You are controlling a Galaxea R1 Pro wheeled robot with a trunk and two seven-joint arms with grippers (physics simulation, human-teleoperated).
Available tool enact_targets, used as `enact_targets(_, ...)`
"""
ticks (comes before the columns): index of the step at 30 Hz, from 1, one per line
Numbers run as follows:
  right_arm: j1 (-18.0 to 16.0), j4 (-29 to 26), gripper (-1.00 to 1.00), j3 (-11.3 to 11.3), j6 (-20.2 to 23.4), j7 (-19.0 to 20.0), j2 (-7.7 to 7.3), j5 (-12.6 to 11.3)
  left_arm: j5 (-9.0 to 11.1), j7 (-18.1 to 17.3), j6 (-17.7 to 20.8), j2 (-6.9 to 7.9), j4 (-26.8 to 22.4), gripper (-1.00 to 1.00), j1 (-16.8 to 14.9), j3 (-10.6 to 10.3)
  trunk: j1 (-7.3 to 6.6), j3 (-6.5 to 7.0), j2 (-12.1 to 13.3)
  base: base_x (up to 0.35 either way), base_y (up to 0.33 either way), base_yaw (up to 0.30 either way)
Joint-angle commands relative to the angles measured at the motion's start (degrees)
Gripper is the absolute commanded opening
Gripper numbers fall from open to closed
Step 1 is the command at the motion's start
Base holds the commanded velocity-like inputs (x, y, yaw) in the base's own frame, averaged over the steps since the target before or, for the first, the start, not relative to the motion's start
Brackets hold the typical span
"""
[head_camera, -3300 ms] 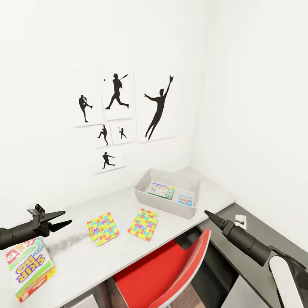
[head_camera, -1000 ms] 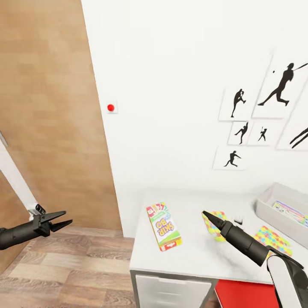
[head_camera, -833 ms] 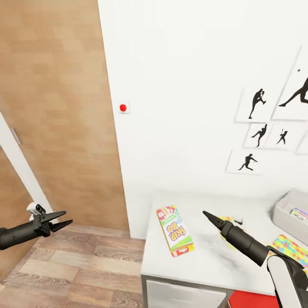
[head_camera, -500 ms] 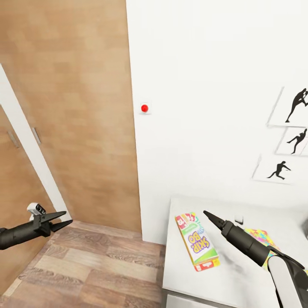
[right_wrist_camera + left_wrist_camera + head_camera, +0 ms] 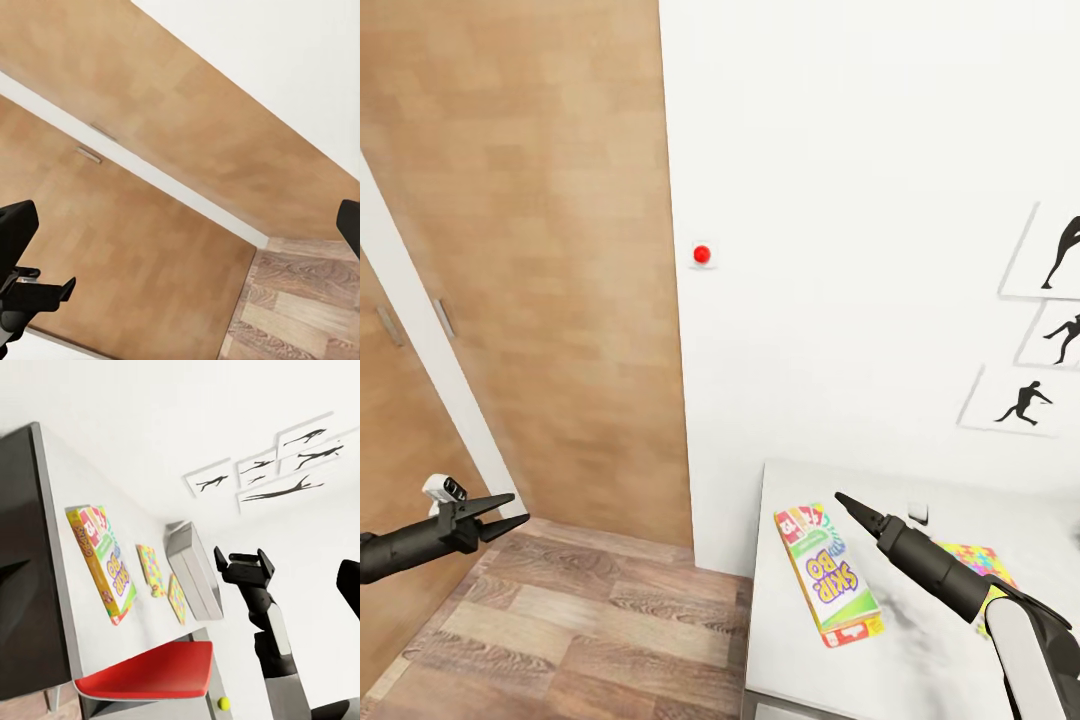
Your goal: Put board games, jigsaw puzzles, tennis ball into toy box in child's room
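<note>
A Skip-Bo board game (image 5: pixel 830 575) lies flat on the table (image 5: pixel 920 660) near its left end. It shows again in the left wrist view (image 5: pixel 101 559). One jigsaw puzzle (image 5: pixel 972 560) peeks out from behind my right arm. In the left wrist view both jigsaw puzzles (image 5: pixel 150 570) (image 5: pixel 178 598) lie beside the pale grey toy box (image 5: pixel 193 570). A small yellow-green tennis ball (image 5: pixel 223 703) shows past the red chair; what it rests on I cannot tell. My right gripper (image 5: pixel 840 498) hovers open over the table, empty. My left gripper (image 5: pixel 520 507) hangs open over the wood floor, away from the table.
A wood-panelled door or wardrobe (image 5: pixel 530 250) fills the left. A red button (image 5: pixel 702 255) sits on the white wall. Silhouette pictures (image 5: pixel 1050 330) hang at the right edge. A red chair (image 5: pixel 150 679) is tucked at the table. Wood-plank floor (image 5: pixel 580 630) lies to the table's left.
The head view has swung left: the toy box and most pictures have slid out on the right, and the wooden panels have come in. Both arms keep the same pose.
</note>
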Motion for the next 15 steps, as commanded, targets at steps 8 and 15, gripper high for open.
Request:
enact_targets(8,-0.06,-0.01,1.0,-0.01,0.34,0.12,0.01,-0.07,0.01,-0.21,0.61,0.02,-0.01,1.0,-0.04,-0.03,0.04,0.12,-0.13,0.001,-0.124,-0.112)
enact_targets(15,-0.06,-0.01,1.0,0.07,0.34,0.12,0.01,-0.07,-0.05,-0.21,0.61,-0.03,-0.01,1.0,-0.04,-0.03,0.04,0.51,-0.13,0.001,-0.066,-0.218)
